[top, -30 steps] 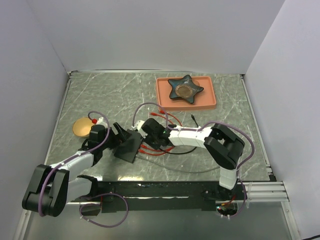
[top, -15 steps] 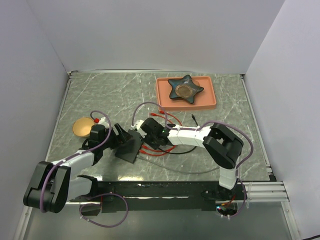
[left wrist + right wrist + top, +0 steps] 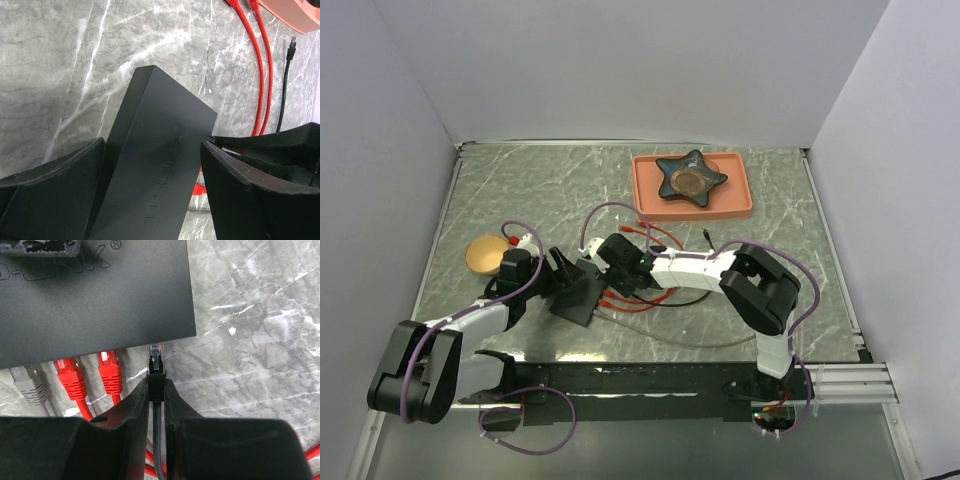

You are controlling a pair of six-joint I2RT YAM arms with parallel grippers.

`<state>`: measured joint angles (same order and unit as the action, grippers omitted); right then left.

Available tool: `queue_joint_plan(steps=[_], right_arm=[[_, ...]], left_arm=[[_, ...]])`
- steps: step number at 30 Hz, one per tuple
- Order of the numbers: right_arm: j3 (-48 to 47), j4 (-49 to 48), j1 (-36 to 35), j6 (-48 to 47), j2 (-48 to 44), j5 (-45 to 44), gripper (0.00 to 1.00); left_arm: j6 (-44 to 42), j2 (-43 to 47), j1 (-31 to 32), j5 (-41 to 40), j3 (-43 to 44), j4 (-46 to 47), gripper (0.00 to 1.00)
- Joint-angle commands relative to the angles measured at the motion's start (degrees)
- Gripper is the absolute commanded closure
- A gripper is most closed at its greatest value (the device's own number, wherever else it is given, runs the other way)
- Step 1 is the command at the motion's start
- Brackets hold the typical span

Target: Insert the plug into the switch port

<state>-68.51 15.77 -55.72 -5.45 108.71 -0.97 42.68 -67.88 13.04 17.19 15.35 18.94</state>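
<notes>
The switch (image 3: 577, 295) is a flat matte-black box lying on the marble table left of centre. In the left wrist view the switch (image 3: 165, 110) sits between my left gripper's (image 3: 152, 145) wide-set fingers, both of which touch its long sides. My right gripper (image 3: 157, 382) is shut on a black plug (image 3: 156, 360). The plug's clear tip is at the switch's (image 3: 95, 295) port edge, just right of two red plugs (image 3: 110, 372) and a grey plug (image 3: 29, 382) seated in sockets. From above, the right gripper (image 3: 608, 272) meets the switch from the right and the left gripper (image 3: 570, 280) from the left.
An orange tray (image 3: 740, 205) holding a dark star-shaped dish (image 3: 690, 178) stands at the back right. A round wooden-coloured bowl (image 3: 483, 256) lies left of the left arm. Red cables (image 3: 655, 235) and a loose black cable (image 3: 285, 85) trail right of the switch.
My left gripper's jaws have narrowed onto the switch's sides. The right gripper has edged left with the plug toward the switch's port edge.
</notes>
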Motion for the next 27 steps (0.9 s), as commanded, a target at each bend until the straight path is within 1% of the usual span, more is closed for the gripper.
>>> queue_joint_plan(steps=[1,8,13,27], right_arm=[[-2.3,-2.0,0.1,0.9,1.2,0.2,1.0],[-1.0,-3.1,-0.1,1.1,-1.1,0.5,1.0],[-0.9,-3.9,-0.3,0.7,-1.0,0.7,1.0],[1.5,-8.6,-2.1,-2.4,-3.9,0.6,1.0]], left_arm=[[-0.6,-0.6,0.1,2.3,1.2,1.1,0.18],[-0.5,-0.9,0.1,2.6,1.2,1.4,0.18],[-0.6,-0.9,0.1,2.8,1.3,1.4,0.17],[-0.8,-1.6,0.1,3.8,1.3,1.7,0.17]])
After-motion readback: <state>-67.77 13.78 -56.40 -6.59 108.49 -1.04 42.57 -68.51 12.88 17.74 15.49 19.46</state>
